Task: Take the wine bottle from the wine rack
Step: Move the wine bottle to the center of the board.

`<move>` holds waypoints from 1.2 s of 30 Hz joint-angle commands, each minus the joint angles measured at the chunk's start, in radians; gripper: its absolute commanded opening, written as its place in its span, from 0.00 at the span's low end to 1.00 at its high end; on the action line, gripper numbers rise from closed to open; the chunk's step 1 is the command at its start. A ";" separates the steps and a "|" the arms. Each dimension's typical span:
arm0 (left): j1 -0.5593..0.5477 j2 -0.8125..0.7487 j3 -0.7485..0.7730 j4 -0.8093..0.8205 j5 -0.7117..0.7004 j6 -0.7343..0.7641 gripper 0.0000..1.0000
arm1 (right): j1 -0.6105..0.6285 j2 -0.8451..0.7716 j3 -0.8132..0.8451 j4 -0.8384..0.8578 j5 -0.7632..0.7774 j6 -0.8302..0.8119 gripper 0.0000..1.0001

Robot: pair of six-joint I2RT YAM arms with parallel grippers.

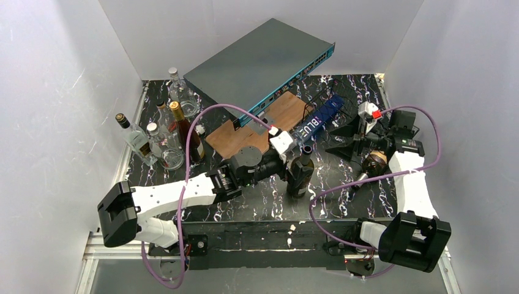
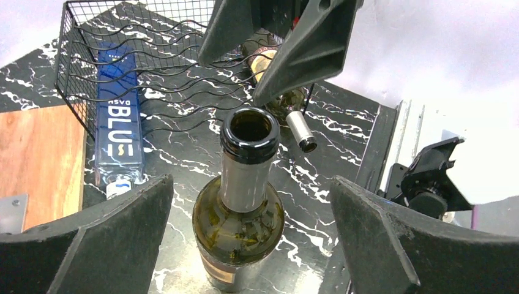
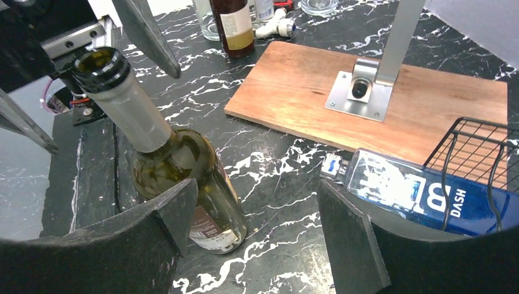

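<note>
Two grippers flank one green wine bottle, which stands upright on the black marbled table, off the wine rack and just in front of it. The bottle's mouth is uncorked. The left gripper is spread wide, with a finger on each side of the bottle's shoulder and neither touching the glass. The right gripper is parted too and grasps nothing. The bottle's base shows just behind one of its fingers, and I cannot tell whether they touch.

In the rack lies a blue bottle, its neck poking out past the wire towards a wooden board. A second, dark bottle with a silver cap lies at the rack's other side, partly hidden by the right gripper's fingers. A grey network switch sits tilted above the board. Several more bottles stand grouped at the table's far left.
</note>
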State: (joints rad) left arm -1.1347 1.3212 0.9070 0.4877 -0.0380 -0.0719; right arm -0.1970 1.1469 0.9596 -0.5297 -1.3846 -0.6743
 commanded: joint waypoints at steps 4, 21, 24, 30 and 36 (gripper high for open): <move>-0.005 0.021 0.100 -0.088 -0.071 -0.130 0.93 | -0.017 -0.018 -0.088 0.202 0.011 0.072 0.81; -0.096 0.130 0.283 -0.273 -0.358 -0.055 0.78 | -0.035 -0.027 -0.150 0.324 0.039 0.156 0.83; -0.116 0.162 0.319 -0.303 -0.447 -0.044 0.68 | -0.035 -0.027 -0.151 0.326 0.041 0.157 0.83; -0.128 0.202 0.365 -0.331 -0.499 -0.036 0.47 | -0.035 -0.028 -0.153 0.329 0.044 0.160 0.83; -0.129 0.210 0.378 -0.334 -0.464 -0.029 0.22 | -0.035 -0.030 -0.153 0.330 0.048 0.162 0.83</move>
State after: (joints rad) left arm -1.2594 1.5337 1.2396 0.1543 -0.4793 -0.1162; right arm -0.2253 1.1385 0.8070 -0.2283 -1.3342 -0.5220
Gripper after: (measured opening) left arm 0.325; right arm 0.829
